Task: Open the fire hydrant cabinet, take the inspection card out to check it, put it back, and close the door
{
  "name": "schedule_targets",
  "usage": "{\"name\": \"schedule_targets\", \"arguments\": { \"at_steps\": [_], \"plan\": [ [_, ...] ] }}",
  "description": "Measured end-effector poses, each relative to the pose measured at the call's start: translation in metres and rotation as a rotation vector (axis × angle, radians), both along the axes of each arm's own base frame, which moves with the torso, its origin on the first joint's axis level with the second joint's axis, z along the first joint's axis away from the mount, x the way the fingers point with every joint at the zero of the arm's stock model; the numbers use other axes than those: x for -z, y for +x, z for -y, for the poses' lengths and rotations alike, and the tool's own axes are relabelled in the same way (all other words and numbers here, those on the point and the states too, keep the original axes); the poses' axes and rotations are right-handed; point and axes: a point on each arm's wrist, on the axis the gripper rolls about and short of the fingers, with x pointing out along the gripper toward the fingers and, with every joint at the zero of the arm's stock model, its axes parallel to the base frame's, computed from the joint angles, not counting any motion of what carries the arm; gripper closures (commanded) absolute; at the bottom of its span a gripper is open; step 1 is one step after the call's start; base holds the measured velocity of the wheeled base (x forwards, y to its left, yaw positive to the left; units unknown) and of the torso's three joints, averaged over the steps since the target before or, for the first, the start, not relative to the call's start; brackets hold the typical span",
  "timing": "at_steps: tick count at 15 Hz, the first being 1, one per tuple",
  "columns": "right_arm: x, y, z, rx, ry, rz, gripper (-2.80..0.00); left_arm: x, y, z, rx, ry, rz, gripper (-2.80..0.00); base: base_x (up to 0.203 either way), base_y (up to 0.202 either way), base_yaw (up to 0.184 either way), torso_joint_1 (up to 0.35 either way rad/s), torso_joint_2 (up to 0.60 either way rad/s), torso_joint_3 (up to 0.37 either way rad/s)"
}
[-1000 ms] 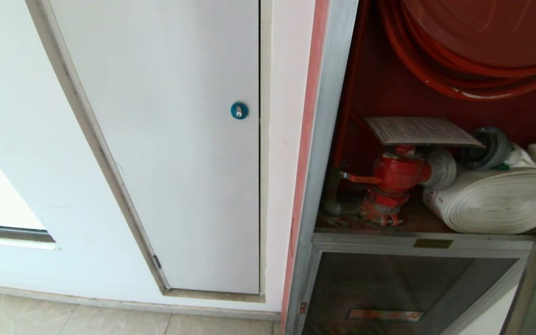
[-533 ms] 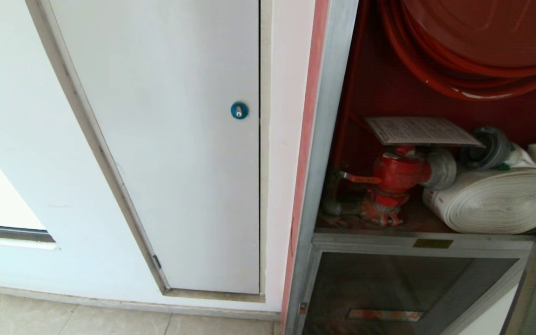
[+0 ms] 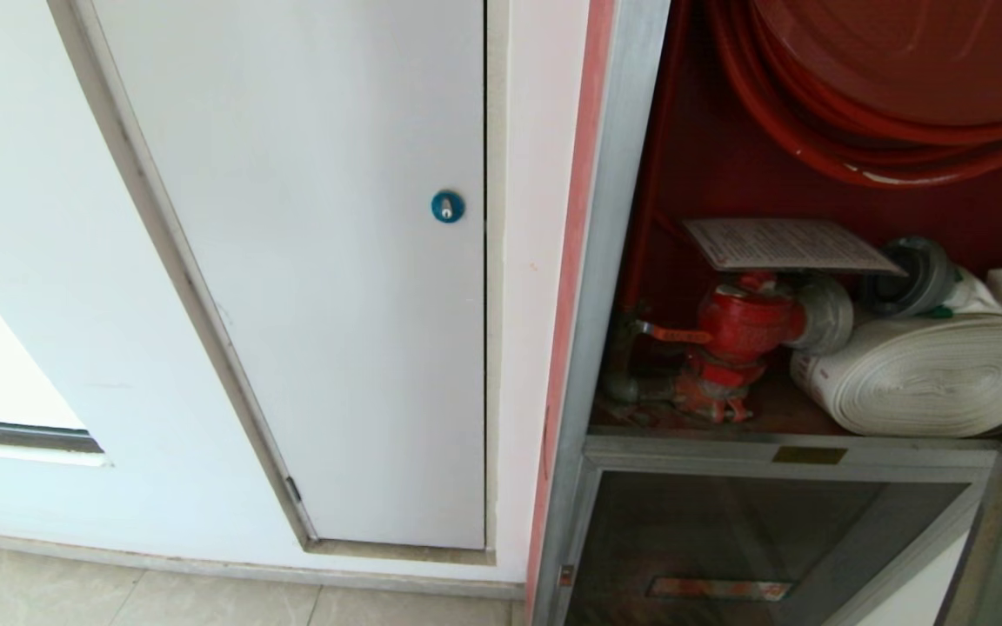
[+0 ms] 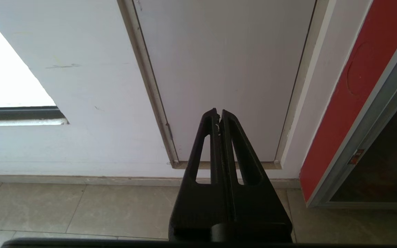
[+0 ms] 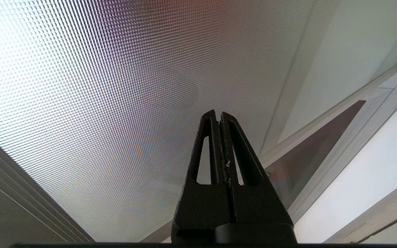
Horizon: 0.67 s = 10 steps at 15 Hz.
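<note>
- Inspection card lay flat on top of the red valve inside the fire hydrant cabinet, well apart from both claws, neither of which showed in the head view.
- Left claw was pressed shut and empty, held low before the white panel and above the tiled floor, clear of the cabinet's red edge strip.
- Right claw was likewise closed on nothing, facing a dimpled, frosted sheet with a pale metal frame beside it; this may have been the swung-out door, though that could not be settled.
- Judged from the exposed red interior, the opening step looked done and the reach for the card had not begun.
- The next move probably called for one claw to rise, spread its fingers and come in level with the card's near edge, which overhung the valve and offered a lip to pinch.
- Edges to mind: the silver frame on the cabinet's left, the sill above the lower glass panel, and the hose reel overhead.
- Open room sat in front of the card; the white rolled hose and its coupling crowded the space on the card's right.
</note>
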Motion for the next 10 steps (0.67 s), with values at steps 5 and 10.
{"name": "schedule_targets", "arguments": {
  "at_steps": [5, 10],
  "plan": [
    [0.0000, 0.0000, 0.0000, 0.000, 0.000, 0.000, 0.00, 0.0000, 0.0000, 0.0000, 0.000, 0.001, 0.000, 0.00, 0.000, 0.000, 0.000, 0.000, 0.00, 0.000],
    [0.0000, 0.0000, 0.0000, 0.000, 0.000, 0.000, 0.00, 0.0000, 0.0000, 0.0000, 0.000, 0.001, 0.000, 0.00, -0.132, 0.000, 0.001, 0.003, 0.00, 0.000]
  ]
}}
